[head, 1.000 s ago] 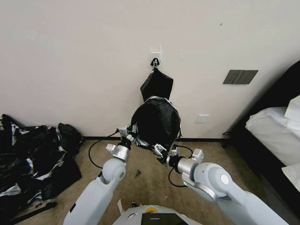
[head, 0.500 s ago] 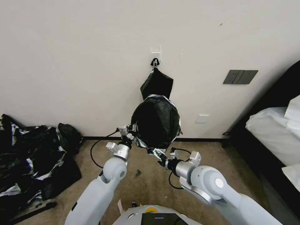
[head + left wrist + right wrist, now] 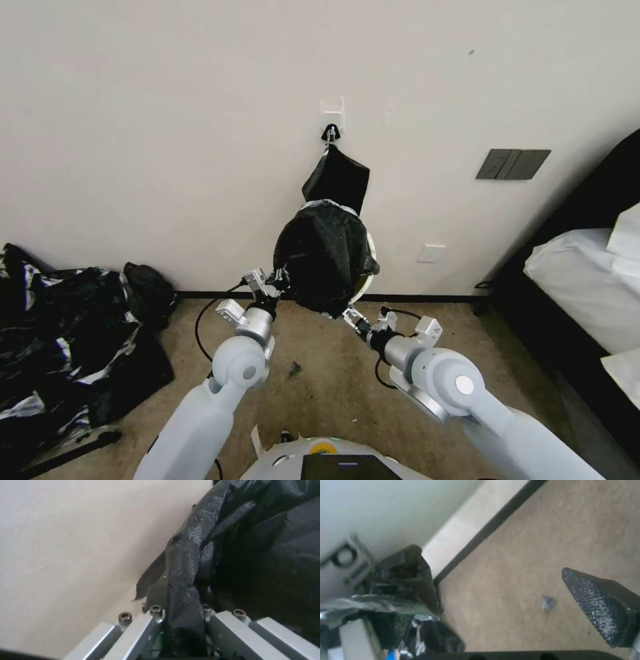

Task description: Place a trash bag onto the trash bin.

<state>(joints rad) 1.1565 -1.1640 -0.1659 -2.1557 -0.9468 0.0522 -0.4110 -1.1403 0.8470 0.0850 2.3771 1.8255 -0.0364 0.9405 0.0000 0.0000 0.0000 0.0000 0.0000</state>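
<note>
The trash bag (image 3: 325, 263) hangs stretched in the air before the wall, its black film draped over the trash bin (image 3: 369, 263), whose cream rim peeks out at about three o'clock of the black mass. The left gripper (image 3: 279, 280) is at the bag's eight o'clock edge, its jaws clenched on a fold of the plastic; the left wrist view shows the film (image 3: 186, 585) pinched between them. The right gripper (image 3: 350, 315) sits at roughly five o'clock, just under the bag's lower edge, with its jaws spread; one textured pad (image 3: 600, 605) stands bare above the carpet, while crumpled plastic clings near the other, though whether it is actually held there is hard to make out. Above, a bundle of black bags (image 3: 335, 177) dangles from a wall hook (image 3: 331, 132). A heap of black-and-silver plastic (image 3: 73, 333) lies on the floor at nine o'clock.
</note>
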